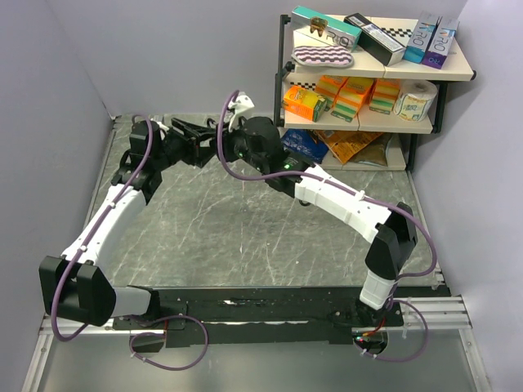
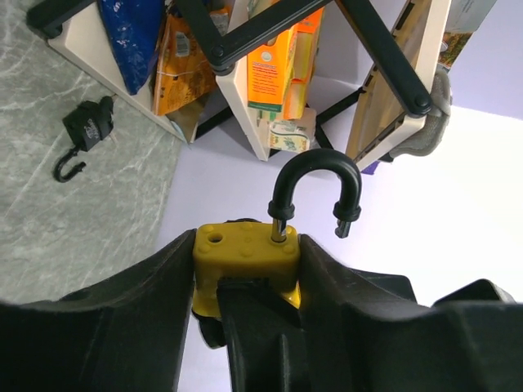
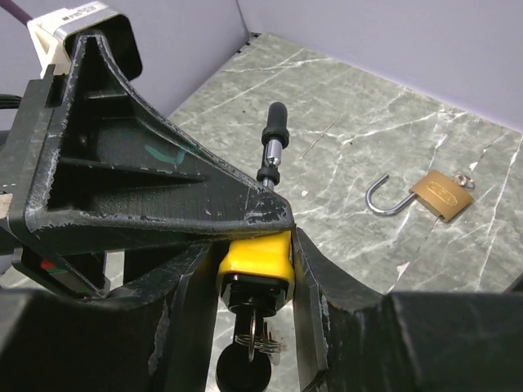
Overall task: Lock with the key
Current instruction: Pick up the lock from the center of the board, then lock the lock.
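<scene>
From above, the left arm (image 1: 114, 208) and the right arm (image 1: 343, 204) reach over the marbled table (image 1: 245, 237) and meet near its far edge, where we cannot make out the lock. At the far right stands a shelf unit (image 1: 458, 73). Its top board carries a teal box (image 1: 327, 24), a black box (image 1: 374, 38), two blue boxes (image 1: 431, 39) and a striped pad (image 1: 324, 57). The middle board holds orange boxes (image 1: 351, 94) and a paper roll (image 1: 415, 100), and the bottom one a blue bag (image 1: 302, 145) beside orange packets (image 1: 351, 145). In the left wrist view, the left gripper (image 2: 245, 245) is opening around the yellow padlock (image 2: 245, 260), with a finger on either side of its body. The black shackle (image 2: 315, 184) stands open with one leg free. A black padlock (image 2: 88, 129) lies on the table near the shelf foot, its shackle also open. In the right wrist view, the right gripper (image 3: 255, 273) has a finger on either side of the yellow padlock's lower end. The key (image 3: 243, 371) sticks out of that end, between the fingers. They press on the padlock. A brass padlock (image 3: 441, 194) lies open on the table, well apart.
</scene>
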`<state>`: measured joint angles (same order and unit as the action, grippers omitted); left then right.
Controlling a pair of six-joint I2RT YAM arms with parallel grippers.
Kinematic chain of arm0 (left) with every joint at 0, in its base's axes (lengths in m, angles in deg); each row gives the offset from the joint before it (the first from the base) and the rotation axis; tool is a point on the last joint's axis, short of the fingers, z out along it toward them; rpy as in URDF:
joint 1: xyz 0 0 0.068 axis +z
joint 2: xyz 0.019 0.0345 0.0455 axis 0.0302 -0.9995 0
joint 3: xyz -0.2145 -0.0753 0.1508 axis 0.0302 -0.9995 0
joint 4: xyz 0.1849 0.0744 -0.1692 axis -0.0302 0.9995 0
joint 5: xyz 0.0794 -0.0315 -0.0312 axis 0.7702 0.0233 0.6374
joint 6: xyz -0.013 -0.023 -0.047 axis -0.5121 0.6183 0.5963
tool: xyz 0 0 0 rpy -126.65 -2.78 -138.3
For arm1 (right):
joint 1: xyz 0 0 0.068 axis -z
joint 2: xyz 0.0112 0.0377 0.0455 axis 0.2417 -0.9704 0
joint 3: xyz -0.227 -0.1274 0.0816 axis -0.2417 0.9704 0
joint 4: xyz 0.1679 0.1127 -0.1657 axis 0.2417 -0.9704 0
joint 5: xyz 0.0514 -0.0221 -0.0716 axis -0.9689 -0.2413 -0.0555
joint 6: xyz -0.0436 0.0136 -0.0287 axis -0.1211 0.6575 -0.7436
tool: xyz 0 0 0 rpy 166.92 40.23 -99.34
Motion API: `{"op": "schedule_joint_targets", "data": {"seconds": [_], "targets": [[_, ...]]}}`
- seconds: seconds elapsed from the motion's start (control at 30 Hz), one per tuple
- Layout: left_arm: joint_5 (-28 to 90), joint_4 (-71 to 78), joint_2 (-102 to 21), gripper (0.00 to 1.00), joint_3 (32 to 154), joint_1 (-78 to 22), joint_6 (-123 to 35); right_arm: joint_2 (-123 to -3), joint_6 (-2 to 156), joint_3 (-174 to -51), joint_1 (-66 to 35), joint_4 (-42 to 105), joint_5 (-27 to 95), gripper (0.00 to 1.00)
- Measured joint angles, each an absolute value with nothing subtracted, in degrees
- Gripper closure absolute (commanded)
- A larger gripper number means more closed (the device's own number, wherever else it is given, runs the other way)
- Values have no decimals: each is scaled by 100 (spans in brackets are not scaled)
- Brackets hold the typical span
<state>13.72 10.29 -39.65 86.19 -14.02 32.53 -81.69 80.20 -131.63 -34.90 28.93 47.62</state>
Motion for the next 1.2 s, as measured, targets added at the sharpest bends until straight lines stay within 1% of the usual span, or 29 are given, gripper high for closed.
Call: {"op": "schedule_joint_targets", "data": {"seconds": [0.03,0.07,0.23,0.33,0.43,0.57,0.67,0.8,0.9,1.0,1.13,1.2], "targets": [[1368,1042,-3963,8,8619,-1396,3207,-8166,7991,-13161,-3485,2891,4751,100],[1368,1042,-3959,4,8619,-1367,3157,-8160,7974,-13154,-3477,2869,4729,100],[1313,1142,-3814,4,8619,-1033,2827,-7989,7989,-12831,-3260,2747,4145,100],[1293,1326,-3635,4,8619,-675,2385,-7692,8120,-12448,-2939,2639,3365,100],[1182,1483,-3458,4,8636,-388,1642,-7294,8151,-12059,-2526,2642,2441,100],[1070,2224,-3432,4,9205,-251,16,-6540,7692,-11554,-2115,2594,1453,100],[461,2412,-3320,4,9447,-229,-1031,-5856,6973,-11152,-2100,2519,908,100],[-1179,2672,-3115,4,9447,-233,-2172,-4912,5631,-10756,-2185,2172,349,100],[-2097,3098,-3146,3,9548,-497,-2871,-4468,4689,-10612,-2292,1920,183,100],[-2523,3544,-3257,1,9742,-1114,-3455,-4145,3876,-10404,-2425,1721,152,100],[-2859,3798,-3292,7,9760,-1890,-3783,-3889,2931,-10144,-2786,1411,183,100],[-2923,3822,-3292,8,9760,-2115,-3844,-3799,2577,-10057,-2945,1262,198,100]]}}
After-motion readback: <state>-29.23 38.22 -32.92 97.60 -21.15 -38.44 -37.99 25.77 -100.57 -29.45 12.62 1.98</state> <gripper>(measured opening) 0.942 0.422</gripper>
